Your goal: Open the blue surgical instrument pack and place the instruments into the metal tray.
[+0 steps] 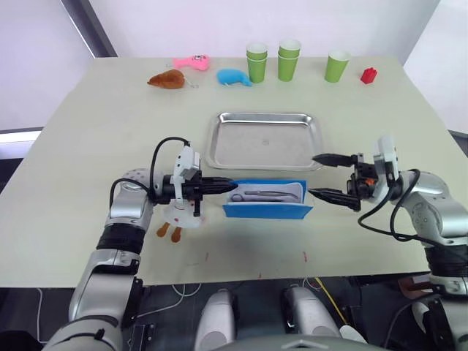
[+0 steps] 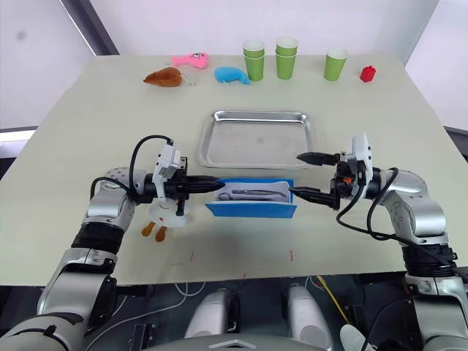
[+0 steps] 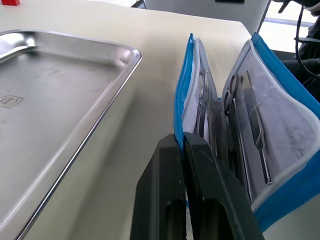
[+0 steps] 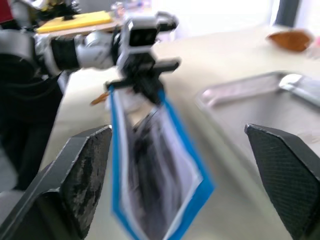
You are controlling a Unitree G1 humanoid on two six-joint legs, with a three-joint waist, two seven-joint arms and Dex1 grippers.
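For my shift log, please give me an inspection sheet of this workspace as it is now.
Surface: pale table, small red marks near its front edge.
Job's things: blue surgical instrument pack partly open, instruments inside; metal tray beyond it, empty.
Clutter: three green cup stacks, red block, pink, brown and blue toys at far edge; white toy under left arm.
Hands: left hand shut on pack's edge; right hand open beside pack.
Cables: black, on both forearms.
Surroundings: white walls.

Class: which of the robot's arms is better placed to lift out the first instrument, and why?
Probably the right. The right gripper is open beside the blue surgical instrument pack; the left gripper is shut on the pack's edge.
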